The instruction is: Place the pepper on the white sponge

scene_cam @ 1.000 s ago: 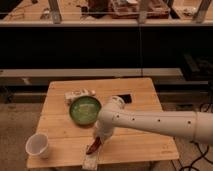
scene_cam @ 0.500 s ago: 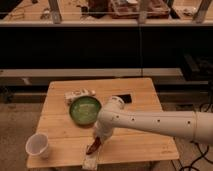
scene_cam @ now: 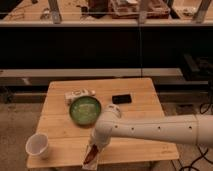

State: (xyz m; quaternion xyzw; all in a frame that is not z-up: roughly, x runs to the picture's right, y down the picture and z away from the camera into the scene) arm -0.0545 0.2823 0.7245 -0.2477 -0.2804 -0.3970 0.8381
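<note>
A dark red-brown shape shows at my gripper's tip, above the white sponge (scene_cam: 93, 160) at the table's front edge, near the middle. My gripper (scene_cam: 95, 146) sits directly over the sponge, at the end of my white arm (scene_cam: 150, 131) that reaches in from the right. The arm's wrist partly hides the fingers. The green bowl (scene_cam: 85, 110) stands behind the gripper, toward the table's centre.
A white paper cup (scene_cam: 39, 145) stands at the front left corner of the wooden table (scene_cam: 140, 100). A flat whitish packet (scene_cam: 79, 94) lies behind the bowl. A black phone-like object (scene_cam: 121, 99) lies to the bowl's right. Dark shelving runs behind.
</note>
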